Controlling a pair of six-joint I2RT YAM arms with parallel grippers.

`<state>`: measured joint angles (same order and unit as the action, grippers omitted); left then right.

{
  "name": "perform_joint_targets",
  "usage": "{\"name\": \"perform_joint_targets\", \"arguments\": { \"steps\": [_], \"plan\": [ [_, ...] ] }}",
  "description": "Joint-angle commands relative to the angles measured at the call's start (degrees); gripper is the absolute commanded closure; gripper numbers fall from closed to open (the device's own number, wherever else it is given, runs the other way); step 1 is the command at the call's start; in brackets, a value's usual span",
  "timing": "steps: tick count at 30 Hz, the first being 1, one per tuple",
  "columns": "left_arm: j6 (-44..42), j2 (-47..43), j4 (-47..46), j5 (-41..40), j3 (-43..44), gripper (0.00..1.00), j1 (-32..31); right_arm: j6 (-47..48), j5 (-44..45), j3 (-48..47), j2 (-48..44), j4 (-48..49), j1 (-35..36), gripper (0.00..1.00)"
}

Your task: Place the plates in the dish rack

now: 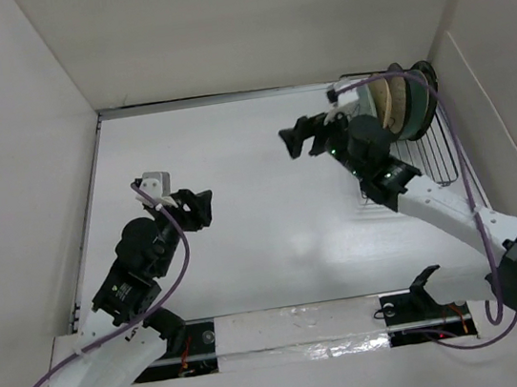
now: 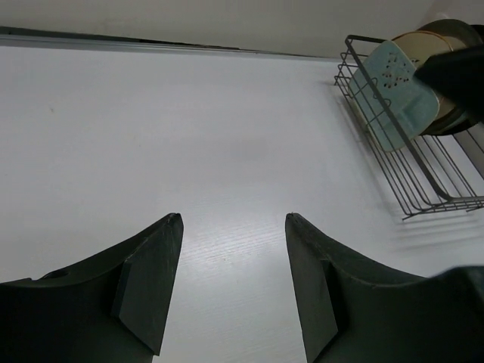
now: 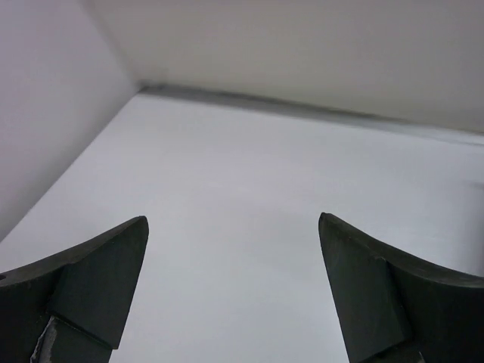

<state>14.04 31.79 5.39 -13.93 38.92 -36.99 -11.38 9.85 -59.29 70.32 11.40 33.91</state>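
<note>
**Plates standing in the rack, both grippers hanging empty**

The dish rack (image 1: 427, 158) is sitting at the far right of the table (image 1: 249, 262). The plates (image 1: 398, 102) are standing on edge, bunched in the rack's far end, while its near end is showing only bare wire. In the left wrist view the pale-green oblong plate (image 2: 395, 94) is leaning as the nearest of the row, with rounder tan and cream dishes behind it. How many are standing there in all I cannot count. No plate is showing outside the rack in any view.

The right gripper (image 1: 296, 142) is hovering just left of the rack and pointing away from it, its jaws spread wide and holding nothing. The left gripper (image 1: 201, 207) is hanging well to the left of the rack, its jaws likewise spread with only tabletop between them.

Judging from this, the loading is looking finished or very nearly so, with neither arm carrying anything. The next move is probably calling for the right arm to be drawing clear of the rack without brushing the wire or the leaning plates. If any dish is lying out of sight, it would be calling for a fresh reach.
</note>
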Motion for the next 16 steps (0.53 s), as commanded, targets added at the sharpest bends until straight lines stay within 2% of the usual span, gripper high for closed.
{"name": "perform_joint_targets", "arguments": {
  "steps": [1, 5, 10, 16],
  "plan": [
    [-1.1, 1.0, -3.5, -3.1, -0.3, 0.46, 0.3, -6.0, -17.5, 7.7, 3.8, 14.7, 5.9, 0.0],
    [-1.9, 1.7, -4.1, -4.9, -0.9, 0.46, 0.3, -8.0, -19.3, 12.9, 8.2, 19.9, 9.2, 0.0],
    [-3.3, 2.4, -4.9, -5.2, -2.3, 0.45, 0.3, -10.0, -17.8, 20.0, 7.8, 28.1, 10.5, 0.0],
    [-2.8, 8.3, -5.5, -7.9, -1.2, 0.45, 0.3, -9.7, -12.7, 22.2, 6.8, 28.8, 11.0, 0.0]
  ]
}}
